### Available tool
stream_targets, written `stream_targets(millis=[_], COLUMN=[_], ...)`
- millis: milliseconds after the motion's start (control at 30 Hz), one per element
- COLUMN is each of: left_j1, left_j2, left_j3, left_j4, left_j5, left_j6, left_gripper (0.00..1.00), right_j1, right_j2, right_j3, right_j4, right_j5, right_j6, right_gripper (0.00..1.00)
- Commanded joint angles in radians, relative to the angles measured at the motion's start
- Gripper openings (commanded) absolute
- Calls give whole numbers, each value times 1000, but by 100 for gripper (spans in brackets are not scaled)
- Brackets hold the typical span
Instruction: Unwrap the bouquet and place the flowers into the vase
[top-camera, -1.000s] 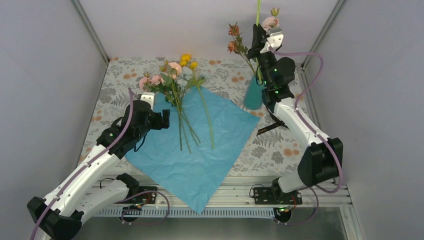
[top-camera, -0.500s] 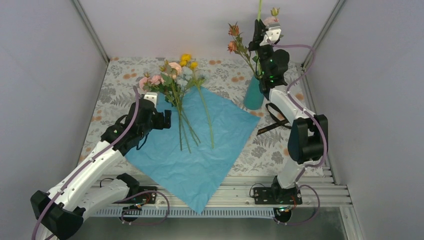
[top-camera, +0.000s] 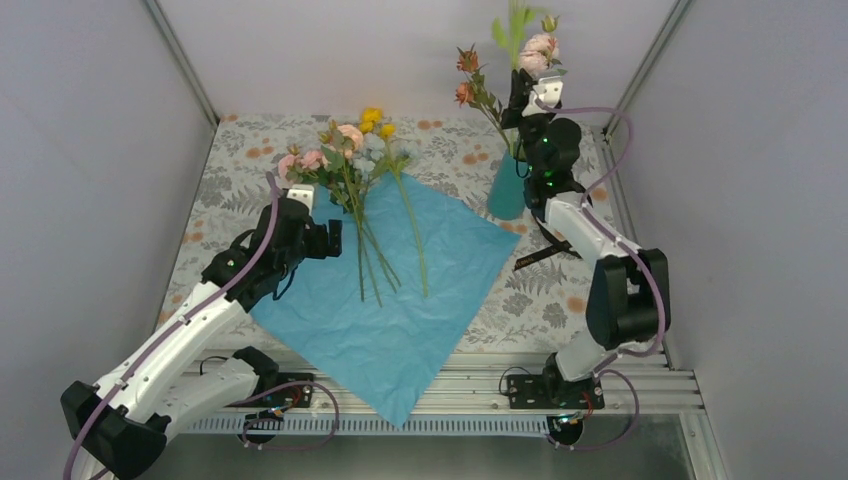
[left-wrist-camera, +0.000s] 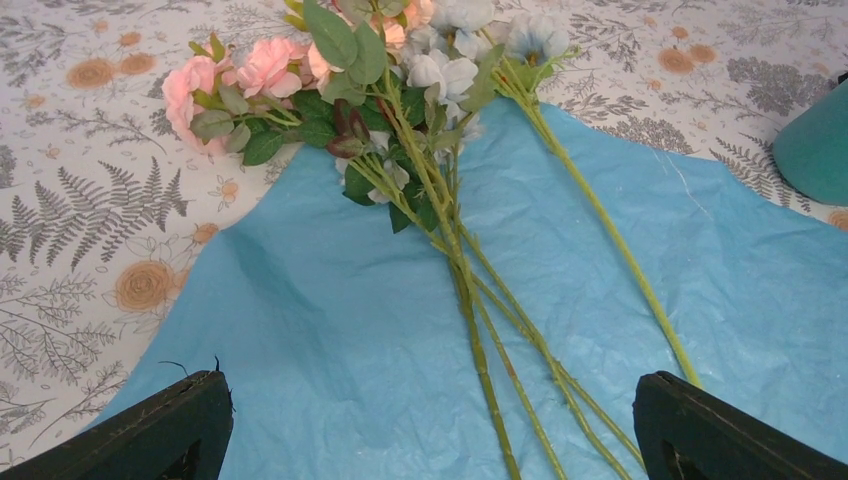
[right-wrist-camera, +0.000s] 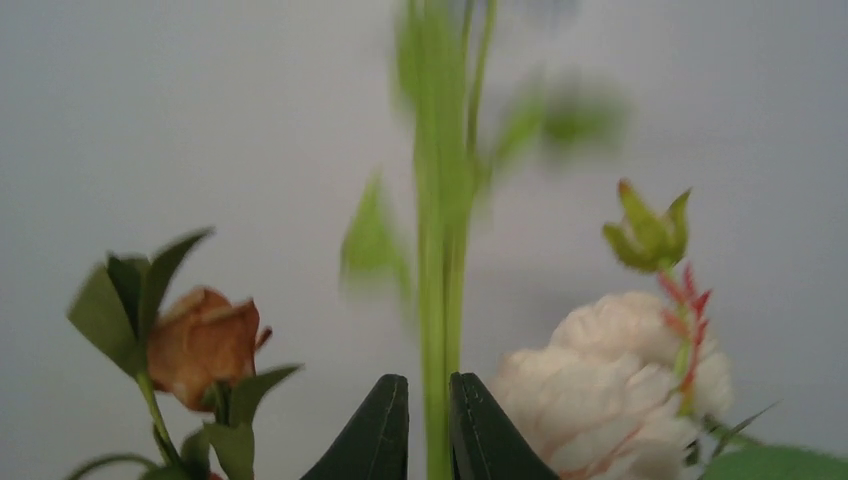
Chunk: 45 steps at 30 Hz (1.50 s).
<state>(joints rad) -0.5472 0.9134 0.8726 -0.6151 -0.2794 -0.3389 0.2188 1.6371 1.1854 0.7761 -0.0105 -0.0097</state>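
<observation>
Paper: crinkled blue sheet (top-camera: 400, 310), spread flat as a diamond on the bench (top-camera: 240, 170); its near corner overlaps the metal rail (top-camera: 480, 385) at the bench front.
Cloth: covers the bench around the paper, printed with grey ferns and orange blooms.
Flowers: a loose bunch (left-wrist-camera: 400, 120) lies unwrapped on the far-left part of the paper. The stems cross on the sheet and the heads reach past its far edge onto the cloth. Pink roses (left-wrist-camera: 235, 80) are on the left, pale-blue blossoms (left-wrist-camera: 445, 70) in the middle, and yellow heads (top-camera: 372, 116) are farthest from the paper.
Single stem: one long green stem (left-wrist-camera: 610, 230) lies on the paper just right of the bunch, close to it at the heads and apart from it lower down.
Vase: teal (top-camera: 507, 192), upright on the cloth just beyond the paper's right corner; whether it touches the sheet cannot be told.
In the vase: orange-red roses (top-camera: 466, 78) and a pale pink bloom (top-camera: 540, 48) with a green bud stand high above the rim.
Right end effector: (right-wrist-camera: 428, 390) raised above the vase, off the paper's right corner. Its fingers are nearly together with a blurred green upright stem (right-wrist-camera: 437, 280) between them; whether they pinch it cannot be told.
Left end effector: (left-wrist-camera: 430, 405) fingers wide apart and holding nothing, hovering over the paper's left part and facing the stems.
Black strip: (top-camera: 540, 255) lies on the cloth just right of the paper's right corner.
</observation>
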Motion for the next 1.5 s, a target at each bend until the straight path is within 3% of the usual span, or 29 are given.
stream_targets(millis=[0, 267, 433, 667, 800, 967, 1167, 1467], left_j1=[-4, -3, -3, -3, -3, -3, -4, -5], left_j2=[-27, -63, -80, -83, -95, -95, -97, -95], left_j3=[3, -4, -6, -3, -6, -7, -9, -11], left_j4=[26, 28, 33, 32, 36, 38, 41, 43], left_j5=[-5, 12, 12, 10, 11, 20, 31, 30], left_j6=[17, 23, 31, 44, 47, 49, 48, 52], left_gripper=[100, 100, 100, 100, 100, 100, 100, 100], right_j1=[-7, -6, 8, 170, 279, 375, 412, 416], right_j2=[-100, -201, -268, -331, -305, -160, 181, 464], right_j3=[-18, -43, 4, 2, -25, -7, 254, 440], right_j4=[-87, -284, -565, -900, -982, -989, -1154, -1151], right_j5=[41, 46, -3, 76, 141, 155, 185, 87], right_j6=[-15, 27, 139, 301, 417, 413, 347, 331], right_gripper=[14, 17, 25, 27, 32, 35, 36, 37])
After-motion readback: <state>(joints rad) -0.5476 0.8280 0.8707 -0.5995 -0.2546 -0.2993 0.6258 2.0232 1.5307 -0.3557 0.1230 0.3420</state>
